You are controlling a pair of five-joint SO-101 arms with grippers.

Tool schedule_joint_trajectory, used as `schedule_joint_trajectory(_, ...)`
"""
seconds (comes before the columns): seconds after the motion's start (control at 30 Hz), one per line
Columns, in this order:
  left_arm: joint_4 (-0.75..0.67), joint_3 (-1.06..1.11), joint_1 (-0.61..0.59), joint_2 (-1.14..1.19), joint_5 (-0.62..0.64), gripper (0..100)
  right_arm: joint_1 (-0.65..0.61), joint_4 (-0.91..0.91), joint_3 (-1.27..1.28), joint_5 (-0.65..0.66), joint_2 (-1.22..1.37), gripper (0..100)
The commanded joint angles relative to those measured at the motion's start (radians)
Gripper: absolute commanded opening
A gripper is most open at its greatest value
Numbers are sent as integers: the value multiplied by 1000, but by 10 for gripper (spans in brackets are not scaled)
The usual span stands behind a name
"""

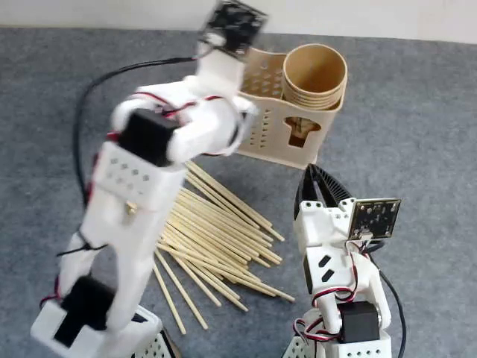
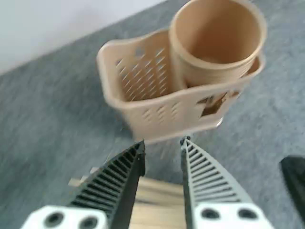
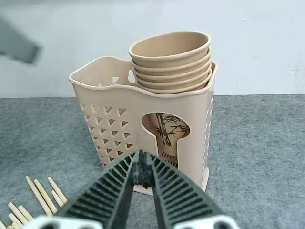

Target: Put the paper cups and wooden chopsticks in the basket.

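Note:
A beige plastic basket (image 1: 277,123) stands at the back of the grey mat, with a stack of paper cups (image 1: 316,73) in its right compartment. Wooden chopsticks (image 1: 216,231) lie in a loose pile on the mat in front of it. My left gripper (image 2: 162,145) hangs open and holds nothing, above the far edge of the chopsticks (image 2: 157,202) and just short of the basket (image 2: 143,90) and cups (image 2: 217,43). My right gripper (image 1: 310,173) is shut on nothing, raised above the mat and pointing at the basket's front (image 3: 119,124); the cups (image 3: 171,59) rise above it.
The left arm's white body (image 1: 141,194) stretches over the left part of the chopstick pile. A black cable (image 1: 86,112) loops at the back left. Open mat lies to the right of the basket. A few chopstick ends (image 3: 40,195) lie beside my right gripper.

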Motion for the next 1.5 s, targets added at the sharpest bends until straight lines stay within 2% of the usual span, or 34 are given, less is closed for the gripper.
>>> schedule_joint_trajectory(0.0, 94, -36, -67, -68, -8, 126, 5, -24, -12, 12, -13, 6)
schedule_joint_trajectory(0.17, 204, -4, -188, -81, -8, 126, 5, -18, -16, 12, -4, 6)
schedule_joint_trajectory(0.27, 201, 94, -239, -111, -6, 123, 4, -16, -16, 38, -2, 6)
schedule_joint_trajectory(0.33, 192, 179, -272, -166, -9, 78, -24, -16, -16, 72, -2, 6)
schedule_joint_trajectory(0.4, 130, 274, -298, -252, -11, 4, -53, -15, -16, 87, -2, 6)
schedule_joint_trajectory(0.53, -2, 506, -349, -443, -26, 37, -93, 61, -77, 91, -1, 6)
schedule_joint_trajectory(0.67, -132, 750, -407, -618, -26, 27, -139, 168, -162, 133, -1, 6)
schedule_joint_trajectory(0.93, -334, 1098, -541, -806, -23, 28, -251, 191, -180, 193, -1, 6)
schedule_joint_trajectory(1.13, -471, 1260, -576, -817, 51, 30, -314, 240, -183, 195, 1, 6)
schedule_joint_trajectory(1.27, -482, 1273, -630, -817, 69, 28, -381, 255, -185, 204, 30, 6)
schedule_joint_trajectory(1.47, -488, 1293, -668, -817, 97, 30, -450, 249, -231, 206, 325, 6)
